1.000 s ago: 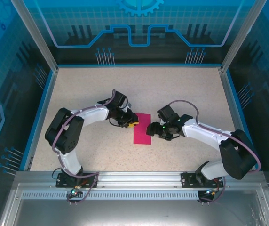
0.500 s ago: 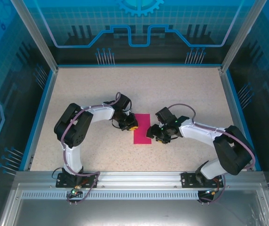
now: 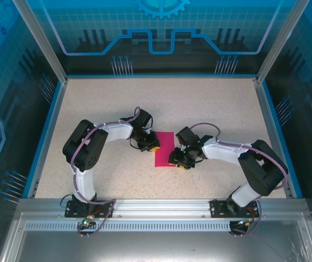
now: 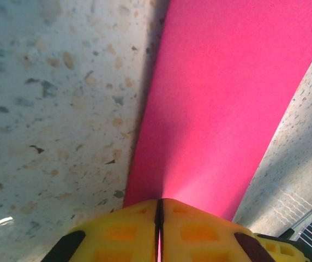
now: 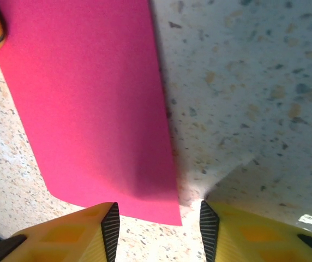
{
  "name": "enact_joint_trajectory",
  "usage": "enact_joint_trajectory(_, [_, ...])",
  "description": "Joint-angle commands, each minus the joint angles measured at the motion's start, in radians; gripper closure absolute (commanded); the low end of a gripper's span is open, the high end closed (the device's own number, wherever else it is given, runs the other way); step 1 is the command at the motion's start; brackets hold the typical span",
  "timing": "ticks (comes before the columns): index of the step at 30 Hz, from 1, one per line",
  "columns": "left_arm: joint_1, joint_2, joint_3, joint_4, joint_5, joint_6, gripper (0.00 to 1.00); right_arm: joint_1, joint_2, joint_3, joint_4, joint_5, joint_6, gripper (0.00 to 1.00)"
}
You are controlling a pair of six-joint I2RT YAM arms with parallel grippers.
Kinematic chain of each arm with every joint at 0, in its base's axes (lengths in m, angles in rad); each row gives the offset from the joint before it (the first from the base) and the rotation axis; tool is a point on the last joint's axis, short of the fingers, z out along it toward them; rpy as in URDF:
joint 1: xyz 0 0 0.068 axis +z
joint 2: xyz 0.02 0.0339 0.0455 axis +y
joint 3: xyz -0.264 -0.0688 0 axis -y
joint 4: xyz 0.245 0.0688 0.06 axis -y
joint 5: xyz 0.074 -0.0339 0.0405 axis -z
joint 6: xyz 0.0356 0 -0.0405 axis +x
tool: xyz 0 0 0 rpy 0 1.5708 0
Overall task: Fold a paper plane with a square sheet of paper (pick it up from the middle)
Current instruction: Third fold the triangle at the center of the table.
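**Plate: sheet pinned on one side, approached on the other.** You had the square sheet of paper at the middle of the table, between the two arms. From above its outline was a rectangle narrower than a square. This suggests a half fold already made, though the layers could not be counted.

**Left side.** Your left gripper was clamped on the sheet's left long edge. In the left wrist view the yellow fingers met with only a pink sliver between them, and the sheet ran away from them. A shadow lay along its border, so that side was probably raised a little off the table. The hold most likely served as an anchor, so the paper could not slide while the other arm worked.

**Right side.** Your right gripper stood at the sheet's right edge near its near corner, with the jaws apart and nothing between them. In the right wrist view the sheet showed its corner in the gap between the two fingertips, not yet pinched. A shadow under that edge suggests it sat slightly proud of the table and was easy to catch.

**Judgement.** The next step was probably to close on that corner and carry it over into a diagonal nose fold. The main risk was tearing or skewing the thin paper against the left anchor.
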Motion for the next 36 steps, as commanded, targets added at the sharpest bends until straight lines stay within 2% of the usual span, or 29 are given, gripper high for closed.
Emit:
enact_joint_trajectory(1, [-0.003,0.038,-0.018,-0.068,-0.07,0.004,0.89,0.02,0.026,0.027,0.027,-0.043,-0.009,0.55])
enact_joint_trajectory(4, [-0.003,0.04,-0.016,-0.069,-0.07,0.004,0.89,0.02,0.029,0.019,0.057,-0.056,-0.004,0.56])
enact_joint_trajectory(11, [-0.003,0.04,-0.013,-0.076,-0.076,0.005,0.89,0.014,-0.034,-0.07,0.25,-0.074,0.041,0.56])
enact_joint_trajectory(17, [-0.003,0.04,-0.012,-0.079,-0.08,0.006,0.89,-0.013,-0.091,-0.13,0.321,-0.061,0.063,0.53])
enact_joint_trajectory(27, [-0.003,0.045,0.001,-0.09,-0.083,0.009,0.89,-0.071,-0.057,-0.112,0.351,-0.165,-0.045,0.52])
enact_joint_trajectory(33, [-0.004,0.045,-0.001,-0.088,-0.083,0.007,0.89,-0.067,-0.058,-0.14,0.315,-0.153,0.037,0.59])
enact_joint_trajectory(36, [-0.002,0.044,-0.002,-0.087,-0.081,0.006,0.89,-0.066,-0.072,-0.161,0.285,-0.119,0.083,0.68])
